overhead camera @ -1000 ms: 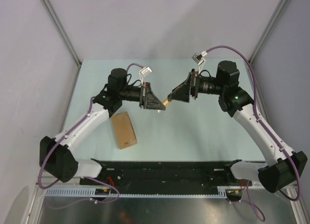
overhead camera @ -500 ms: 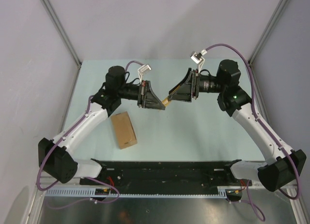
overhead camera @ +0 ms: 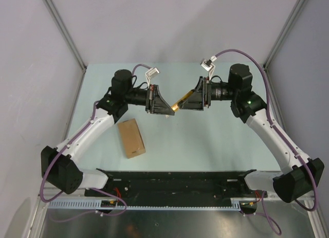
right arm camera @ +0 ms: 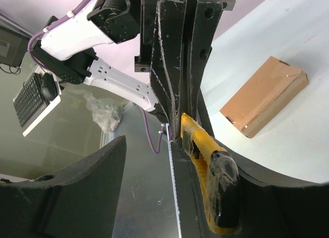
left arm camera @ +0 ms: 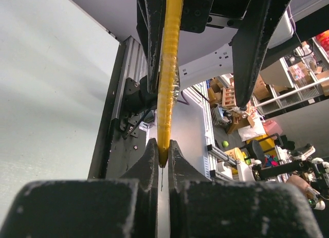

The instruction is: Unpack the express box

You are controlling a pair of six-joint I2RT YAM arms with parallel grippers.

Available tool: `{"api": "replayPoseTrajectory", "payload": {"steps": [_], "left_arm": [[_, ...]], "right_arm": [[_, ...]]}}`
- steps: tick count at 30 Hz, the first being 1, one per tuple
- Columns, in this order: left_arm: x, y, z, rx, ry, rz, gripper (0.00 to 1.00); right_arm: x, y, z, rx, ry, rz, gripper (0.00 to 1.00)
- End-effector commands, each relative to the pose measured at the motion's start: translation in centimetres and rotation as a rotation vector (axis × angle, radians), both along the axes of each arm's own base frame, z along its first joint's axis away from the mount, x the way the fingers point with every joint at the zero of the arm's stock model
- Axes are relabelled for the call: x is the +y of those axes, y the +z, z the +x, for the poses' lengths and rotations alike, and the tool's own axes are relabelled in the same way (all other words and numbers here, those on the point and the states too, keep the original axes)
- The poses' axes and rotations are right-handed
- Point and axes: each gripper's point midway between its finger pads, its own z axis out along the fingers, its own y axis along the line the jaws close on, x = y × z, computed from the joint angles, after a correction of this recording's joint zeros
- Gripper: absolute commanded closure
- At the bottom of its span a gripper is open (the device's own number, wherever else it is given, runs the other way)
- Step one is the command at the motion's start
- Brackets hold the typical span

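Note:
The express box [overhead camera: 131, 138], a small flat brown carton, lies shut on the table to the left of centre; it also shows in the right wrist view [right arm camera: 264, 94]. Both grippers are raised above the table and face each other. My left gripper [overhead camera: 167, 110] is shut on the tip of a yellow-black utility knife [overhead camera: 181, 102], with the jaws pinching it in the left wrist view [left arm camera: 163, 153]. My right gripper [overhead camera: 186, 101] is open around the knife's handle [right arm camera: 208, 161], which lies against one finger. The other finger [right arm camera: 77, 197] stands well apart from it.
The pale green table [overhead camera: 205, 140] is bounded by grey walls at the back and sides. A black rail [overhead camera: 175, 179] with the arm bases runs along the near edge. The box lies below and left of the left gripper.
The left gripper has hardly moved. The right gripper has turned a little, so more of the knife shows between the two. The box has not moved.

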Motion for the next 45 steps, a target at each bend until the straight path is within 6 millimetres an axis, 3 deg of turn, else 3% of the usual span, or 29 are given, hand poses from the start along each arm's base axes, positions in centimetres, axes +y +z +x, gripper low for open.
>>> {"api": "replayPoseTrajectory", "payload": {"steps": [1, 12, 18, 20, 25, 29, 32, 35, 37, 38, 40, 41, 45], "left_arm": [[0.1, -0.1, 1.1, -0.014, 0.043, 0.002, 1.0], [-0.3, -0.6, 0.6, -0.014, 0.028, 0.01, 1.0], [-0.4, -0.9, 0.7, -0.012, 0.03, 0.014, 1.0], [-0.3, -1.1, 0.7, -0.007, 0.029, 0.017, 1.0], [-0.3, -1.3, 0.6, -0.003, 0.03, 0.02, 1.0], [-0.3, -1.4, 0.7, -0.004, 0.035, 0.024, 1.0], [-0.4, -1.6, 0.8, -0.002, 0.037, 0.026, 1.0], [-0.4, -1.8, 0.9, 0.004, 0.038, 0.029, 1.0], [-0.2, -1.9, 1.1, 0.01, 0.044, 0.031, 0.92], [-0.1, -2.0, 1.3, 0.015, 0.049, 0.033, 0.74], [0.4, -2.0, 1.8, 0.021, 0.073, 0.034, 0.54], [0.7, -2.1, 2.1, 0.023, 0.088, 0.035, 0.34], [3.7, -1.9, 4.3, 0.017, 0.23, 0.034, 0.1]], "right_arm": [[-0.1, 0.3, -0.7, -0.005, 0.03, 0.003, 0.37], [0.5, -0.5, 0.4, 0.015, -0.002, -0.009, 0.43], [0.8, -1.1, 0.9, 0.036, -0.019, -0.024, 0.61], [0.8, -1.3, 1.1, 0.041, -0.025, -0.027, 0.61], [0.8, -1.3, 1.5, 0.034, -0.049, -0.028, 0.45], [0.8, -0.9, 1.5, 0.027, -0.05, -0.02, 0.48], [0.8, -1.0, 1.5, 0.029, -0.051, -0.021, 0.63], [0.8, -1.2, 1.6, 0.035, -0.06, -0.029, 0.94], [0.7, -1.5, 1.9, 0.043, -0.074, -0.039, 1.0], [0.7, -1.9, 2.1, 0.052, -0.093, -0.051, 1.0], [0.6, -2.4, 2.6, 0.058, -0.115, -0.066, 1.0], [0.4, -2.8, 3.2, 0.067, -0.159, -0.084, 1.0], [-0.4, -4.6, 5.1, 0.044, -0.288, -0.163, 1.0]]}}
